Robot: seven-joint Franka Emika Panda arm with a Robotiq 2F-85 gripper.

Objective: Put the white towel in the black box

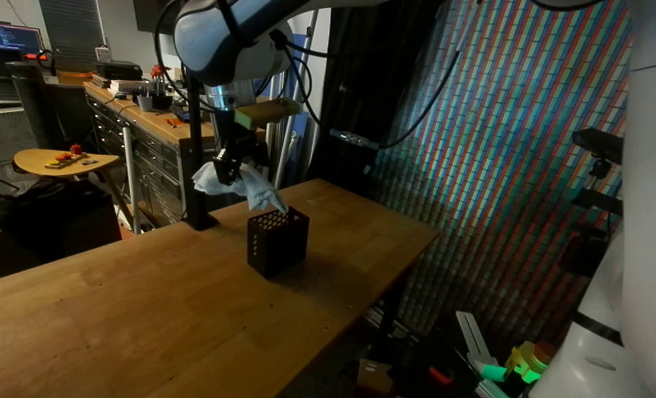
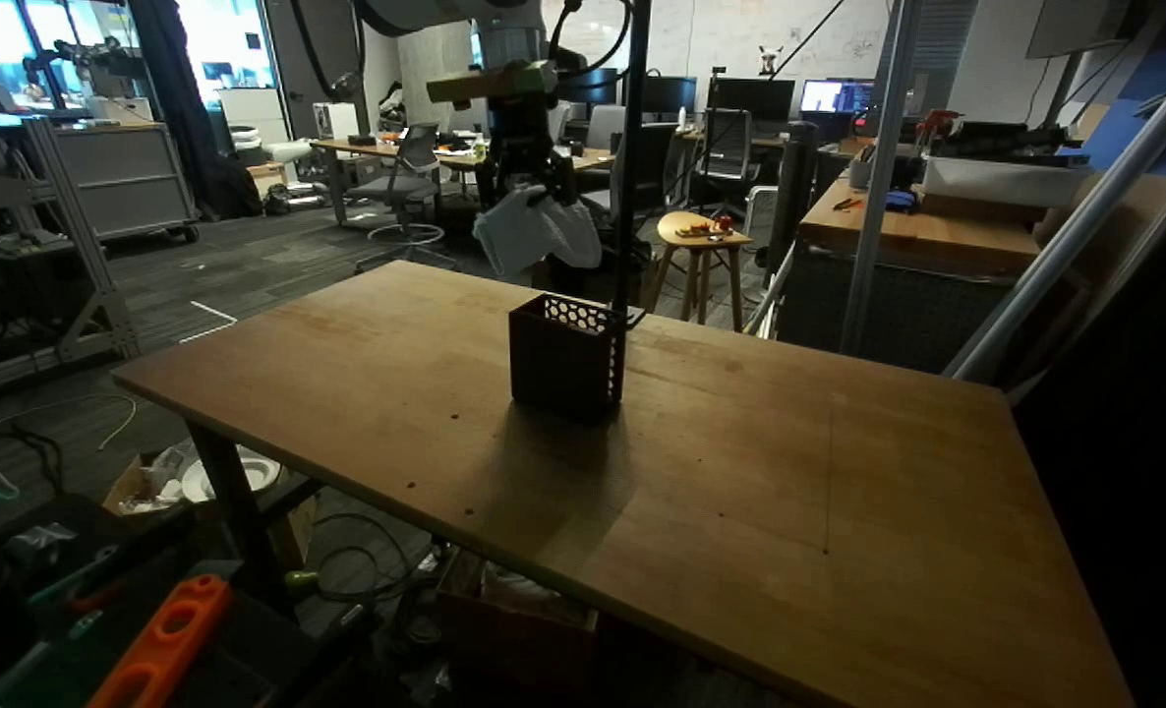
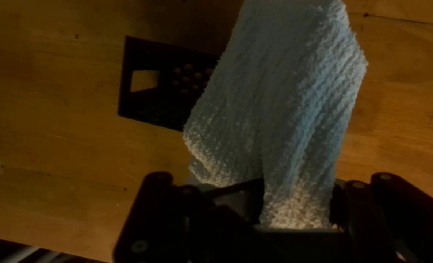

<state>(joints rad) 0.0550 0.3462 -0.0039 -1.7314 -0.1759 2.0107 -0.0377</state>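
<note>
Step looked to be carrying | gripper (image 3: 297, 208) held towel (image 3: 282, 102) pinched, slack hanging below it, not yet in box (image 1: 287, 247) | box stood on surface (image 1: 140, 309), below gripper, off-centre | next move likely called for centring, lowering, then release

In an exterior view there's a little wooden stool (image 2: 671, 228) and an office chair (image 2: 416, 155) behind the worktable (image 2: 740, 492), plus some orange thing with holes (image 2: 158, 651) in front of it.
</note>
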